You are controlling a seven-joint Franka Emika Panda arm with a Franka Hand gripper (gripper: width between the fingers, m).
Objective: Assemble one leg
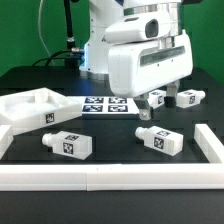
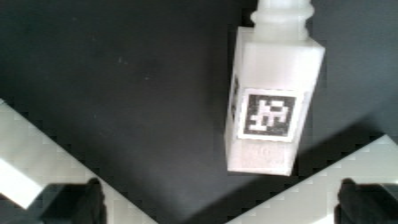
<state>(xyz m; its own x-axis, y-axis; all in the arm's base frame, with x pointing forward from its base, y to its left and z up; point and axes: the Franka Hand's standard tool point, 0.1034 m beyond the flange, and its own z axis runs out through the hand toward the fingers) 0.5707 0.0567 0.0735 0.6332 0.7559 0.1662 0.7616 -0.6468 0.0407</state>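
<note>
In the wrist view a leg [image 2: 276, 100] lies on the black table, a white chunky peg with a black-and-white tag on its side and a narrow stub at one end. My gripper [image 2: 217, 205] is open and empty. Its dark fingertips [image 2: 71, 205] stand wide apart, short of the leg and not touching it. In the exterior view the gripper [image 1: 152, 92] hangs low over the table beside a leg [image 1: 156, 99] at the back. Three more legs lie there: one further to the exterior view's right [image 1: 188, 97], one at the front right [image 1: 160, 140] and one at the front left [image 1: 70, 144].
The large flat white panel [image 1: 30, 108] lies at the exterior view's left. The marker board [image 1: 108, 104] lies at the back middle. A white fence runs along the front [image 1: 100, 178] and the right side [image 1: 212, 145]. The arm's base [image 1: 95, 40] stands behind.
</note>
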